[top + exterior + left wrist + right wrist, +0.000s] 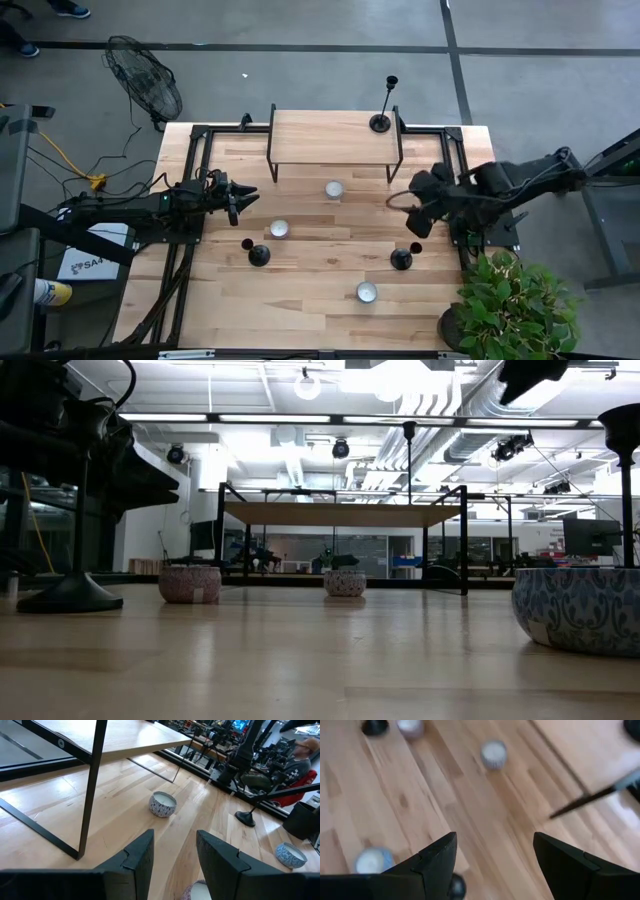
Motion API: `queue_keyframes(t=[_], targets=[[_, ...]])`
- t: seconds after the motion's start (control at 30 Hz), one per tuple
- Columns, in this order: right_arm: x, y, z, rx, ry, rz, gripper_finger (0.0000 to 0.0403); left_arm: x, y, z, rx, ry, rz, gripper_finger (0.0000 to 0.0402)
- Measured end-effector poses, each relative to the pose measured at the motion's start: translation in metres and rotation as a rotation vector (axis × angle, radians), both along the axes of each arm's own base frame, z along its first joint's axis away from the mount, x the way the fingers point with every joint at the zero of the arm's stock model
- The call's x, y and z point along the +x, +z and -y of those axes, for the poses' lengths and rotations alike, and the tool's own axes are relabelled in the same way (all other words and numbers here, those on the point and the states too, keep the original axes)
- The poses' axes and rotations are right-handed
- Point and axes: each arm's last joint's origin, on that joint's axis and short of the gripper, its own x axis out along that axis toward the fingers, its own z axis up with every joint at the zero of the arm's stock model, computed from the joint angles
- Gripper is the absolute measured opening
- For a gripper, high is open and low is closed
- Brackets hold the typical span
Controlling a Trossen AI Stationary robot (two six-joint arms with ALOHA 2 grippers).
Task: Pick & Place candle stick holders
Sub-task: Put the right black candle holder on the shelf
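Candle stick holders: one on the shelf (334, 136), two on the table (300, 290); both pincers released, nothing held.

One holder (383, 108) stands at 1 o'clock on the shelf; a second (257, 253) at 8 o'clock beside the left pincer (243, 198); a third (402, 258) at 4 o'clock below the right pincer (418, 226). Rigid, base-heavy, slippery metal is judged; the thin stem is the advised hold. Heights cannot be judged from above; stems are foreshortened.
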Motion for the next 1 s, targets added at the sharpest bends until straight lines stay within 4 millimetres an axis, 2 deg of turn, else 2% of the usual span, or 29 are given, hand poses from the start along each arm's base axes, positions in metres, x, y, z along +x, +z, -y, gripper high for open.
queue_keyframes(t=[0.27, 0.63, 0.83, 1.0], targets=[[-0.003, -0.013, -0.03, -0.024, 0.04, -0.1, 0.0259, 0.0, 0.0, 0.0, 0.0, 0.0, 0.0, 0.0145], [-0.037, -0.014, -0.079, -0.023, 0.101, 0.028, 0.0259, 0.0, 0.0, 0.0, 0.0, 0.0, 0.0, 0.0145], [-0.056, -0.047, -0.095, -0.004, 0.052, 0.03, 0.0259, 0.0, 0.0, 0.0, 0.0, 0.0, 0.0, 0.0145], [-0.064, -0.07, -0.1, -0.02, 0.024, 0.069, 0.0259, 0.0, 0.0, 0.0, 0.0, 0.0, 0.0, 0.0145]])
